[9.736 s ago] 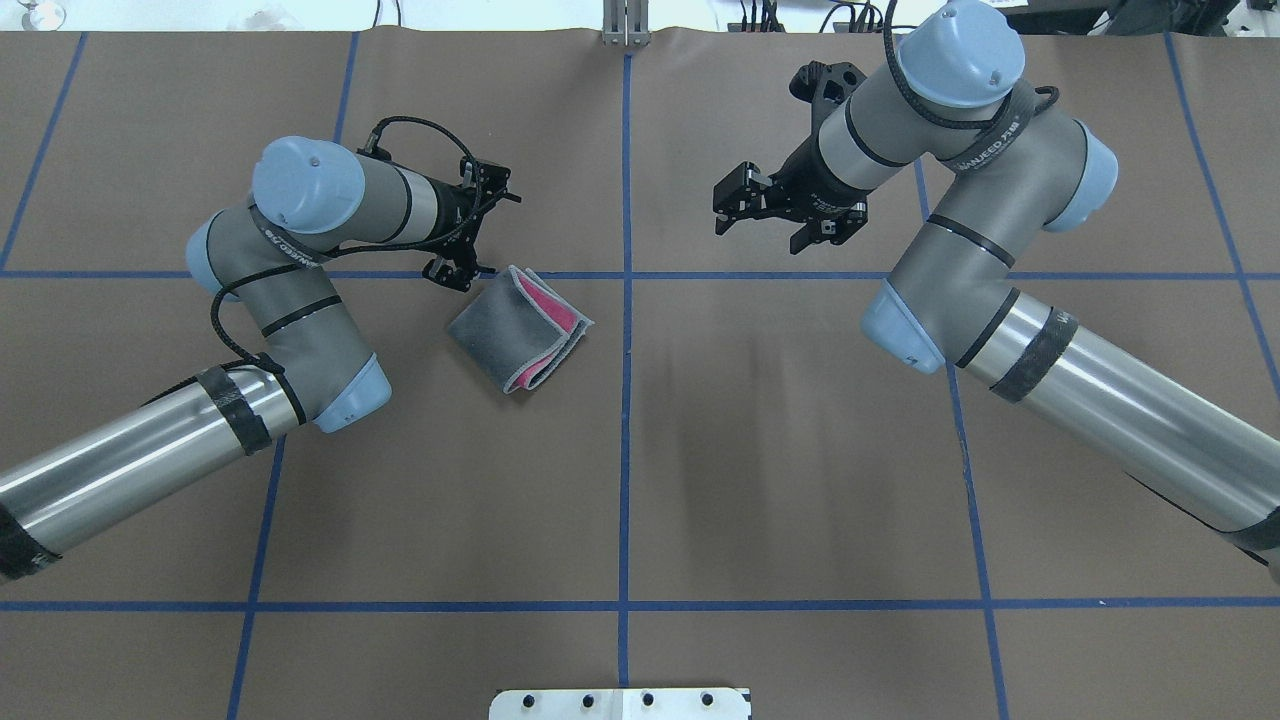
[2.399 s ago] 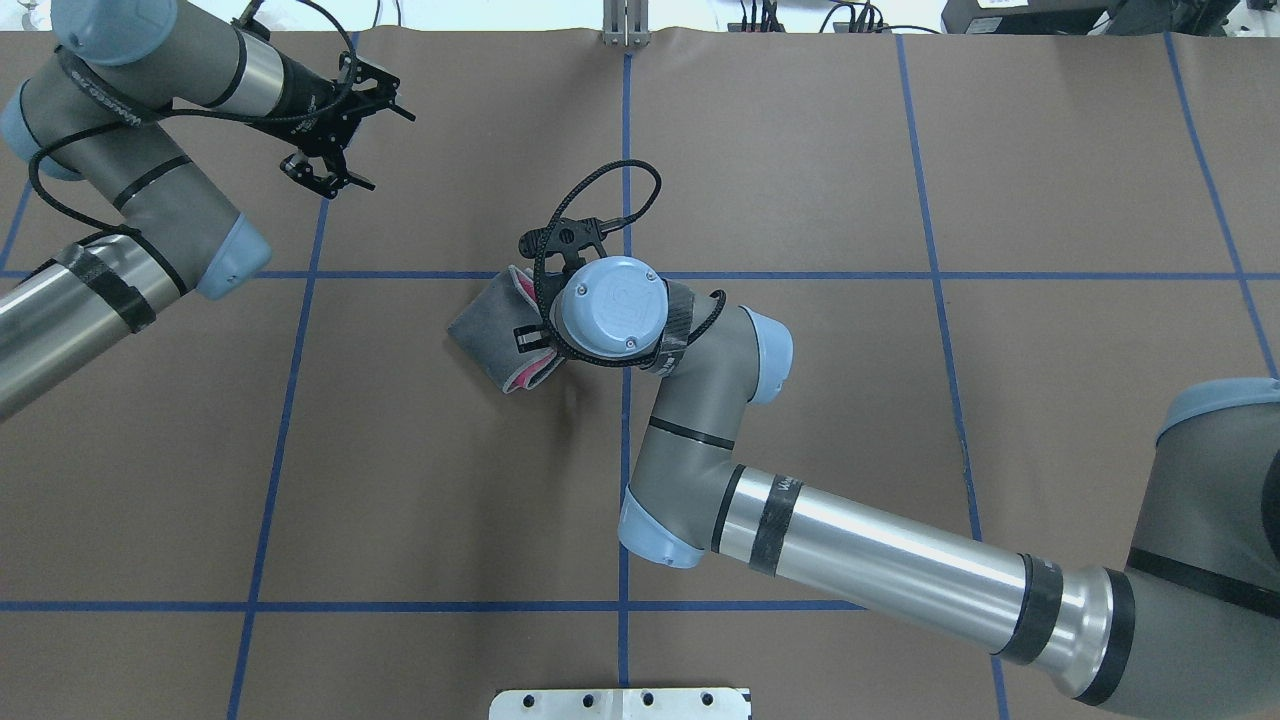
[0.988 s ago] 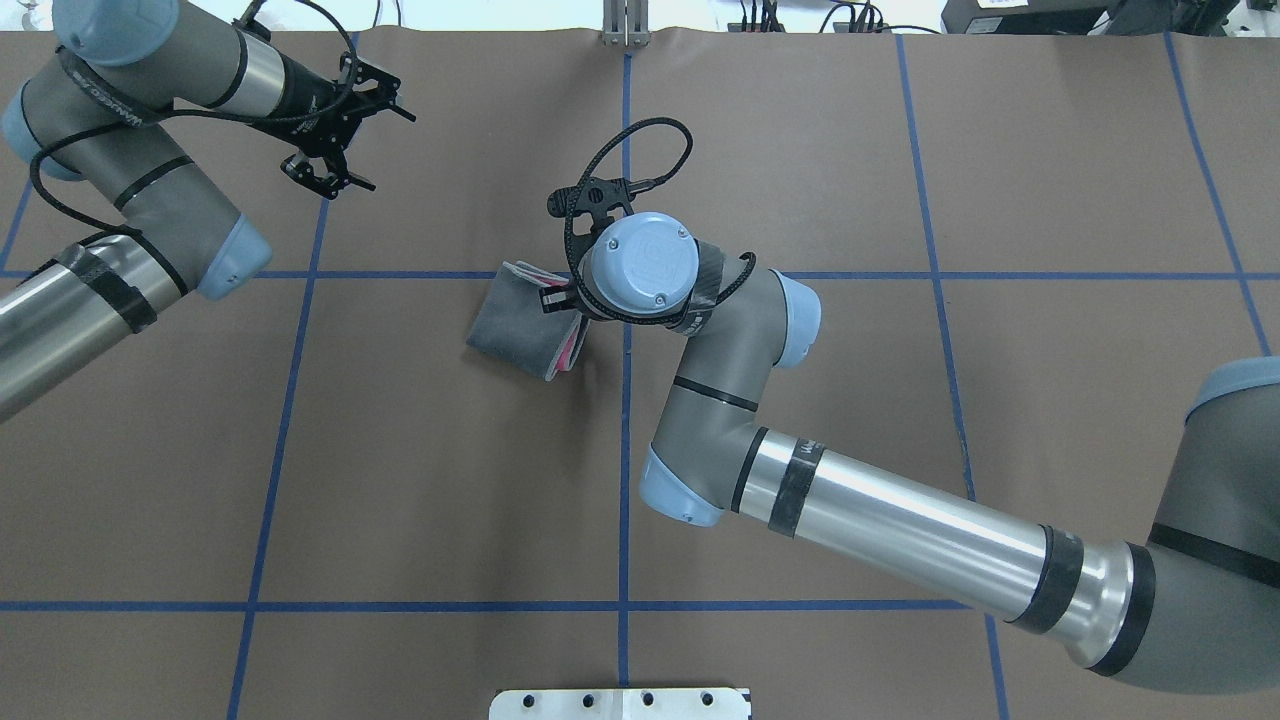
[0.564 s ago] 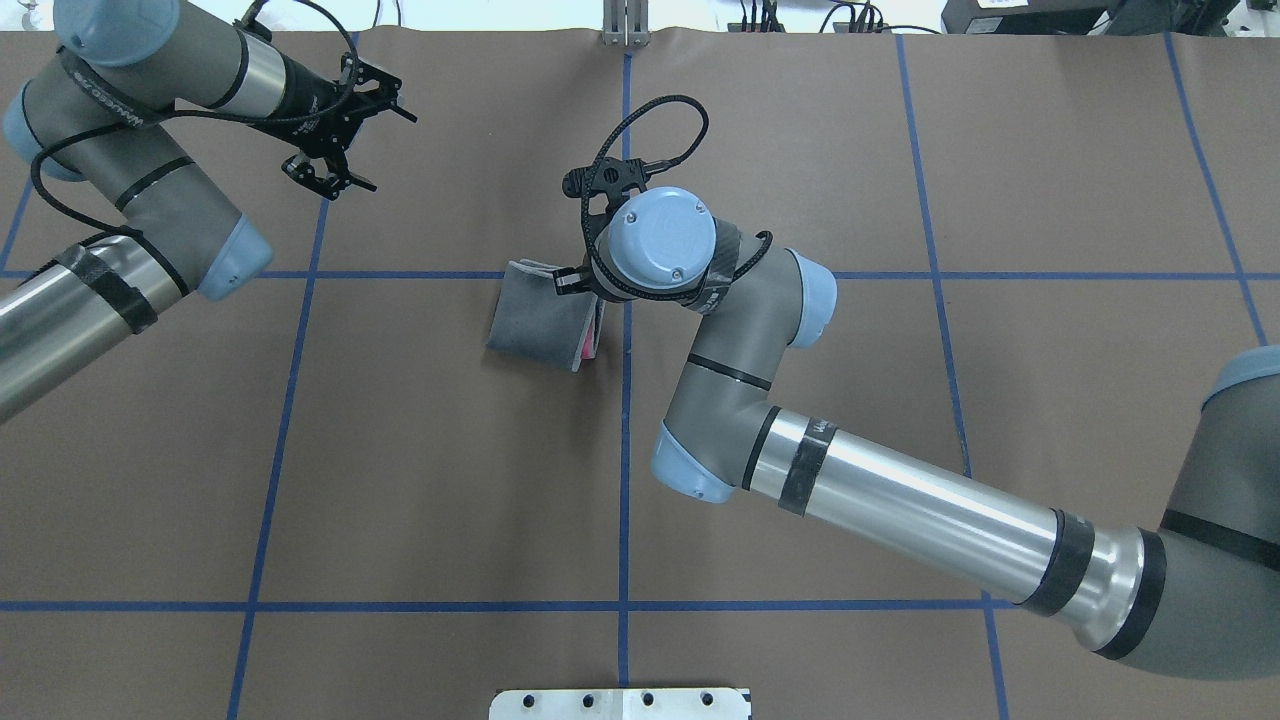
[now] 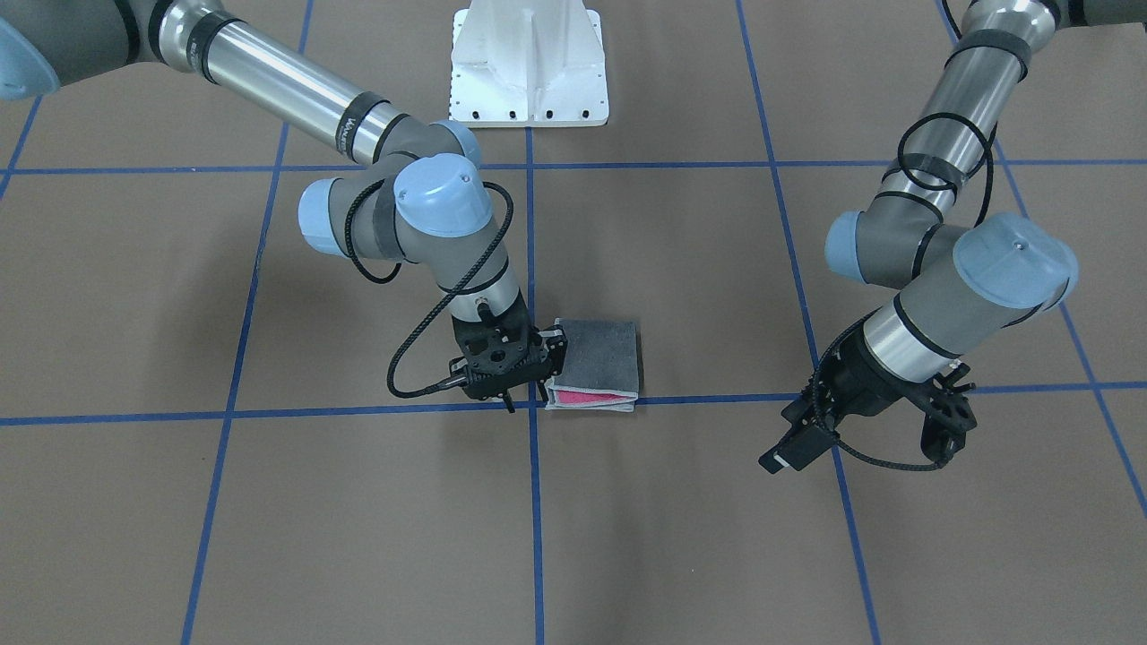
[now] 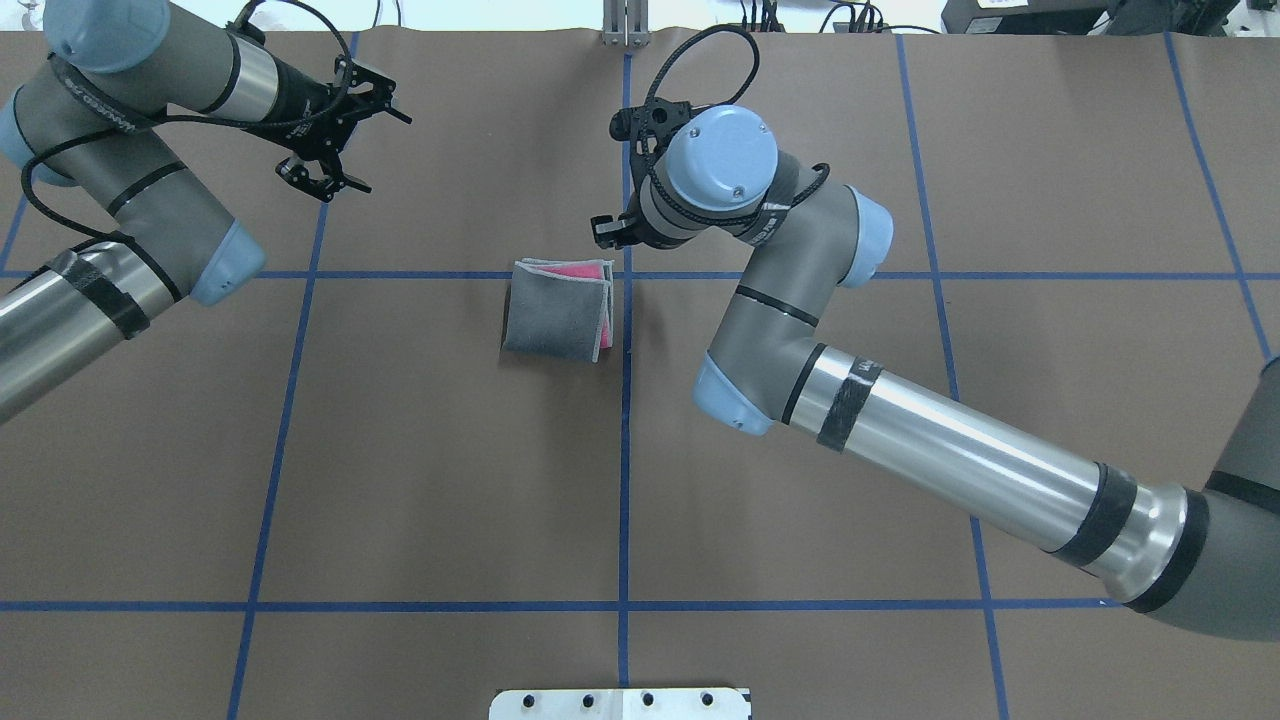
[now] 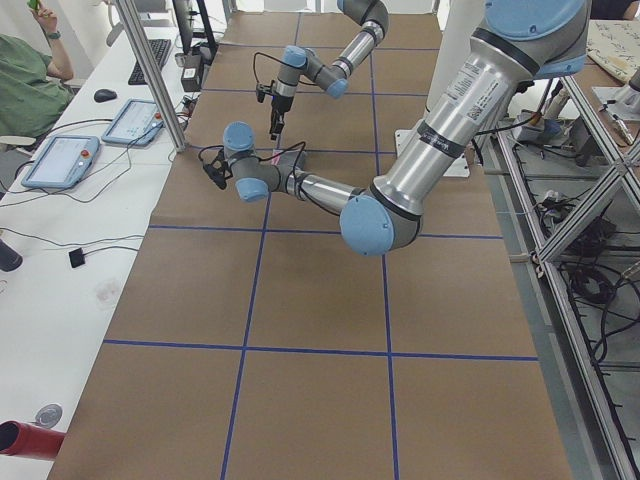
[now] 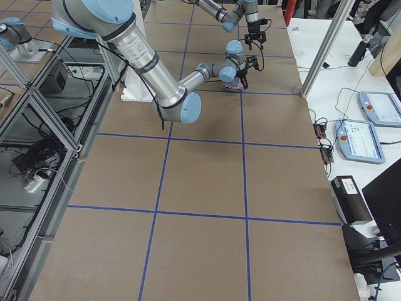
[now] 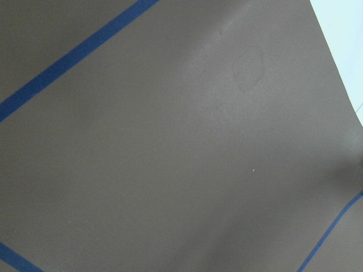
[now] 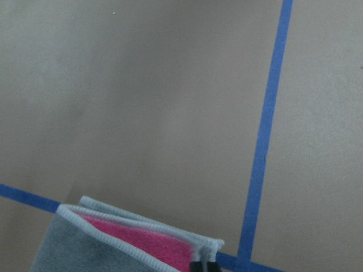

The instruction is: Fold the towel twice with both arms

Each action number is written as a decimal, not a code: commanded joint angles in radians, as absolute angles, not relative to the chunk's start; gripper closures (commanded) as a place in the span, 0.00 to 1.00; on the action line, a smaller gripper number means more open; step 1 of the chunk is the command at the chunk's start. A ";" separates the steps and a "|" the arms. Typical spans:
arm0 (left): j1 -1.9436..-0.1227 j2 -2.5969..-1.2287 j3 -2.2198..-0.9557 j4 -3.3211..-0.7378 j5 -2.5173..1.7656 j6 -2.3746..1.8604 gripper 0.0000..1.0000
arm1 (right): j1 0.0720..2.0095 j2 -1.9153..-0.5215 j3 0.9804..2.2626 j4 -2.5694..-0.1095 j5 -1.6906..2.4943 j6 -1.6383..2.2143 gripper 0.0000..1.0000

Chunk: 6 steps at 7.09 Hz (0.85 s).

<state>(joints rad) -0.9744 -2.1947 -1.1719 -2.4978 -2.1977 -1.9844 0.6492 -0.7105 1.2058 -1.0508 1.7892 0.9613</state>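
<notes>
Front-facing view: towel (image 5: 599, 351) lies folded flat on the brown worktop (image 5: 699, 546), grey face up, pink showing between its open layers, just beside a crossing of the blue tape lines (image 5: 536, 502). Right hand (image 5: 524, 400) points down at the towel's edge on this view's left; left hand (image 5: 874, 443) is well apart, over bare worktop. Overhead view: towel sits square to the grid near the middle; right hand (image 6: 606, 228) is just beyond its far right corner, mostly hidden under its own arm; left hand (image 6: 372, 150) is far off at upper left, fingers spread wide, nothing between them. Left side view: towel only a pink speck below the right hand (image 7: 272, 128). Right side view: right hand beside the towel (image 8: 232, 86), detail too small to read. Left wrist view: only worktop and tape. Right wrist view: fingertips (image 10: 197, 266) partly open right at the towel's stitched corner; cannot tell whether they touch the cloth
</notes>
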 commanded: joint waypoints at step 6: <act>-1.207 -2.042 -1.233 -2.340 -2.333 -1.315 0.00 | 1.015 -0.968 1.457 -1.483 2.072 0.518 0.00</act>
<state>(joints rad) -1.1692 -2.0649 -1.2188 -2.4290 -2.3278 -1.4783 0.9496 -0.9361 1.3898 -1.3118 2.0679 0.6550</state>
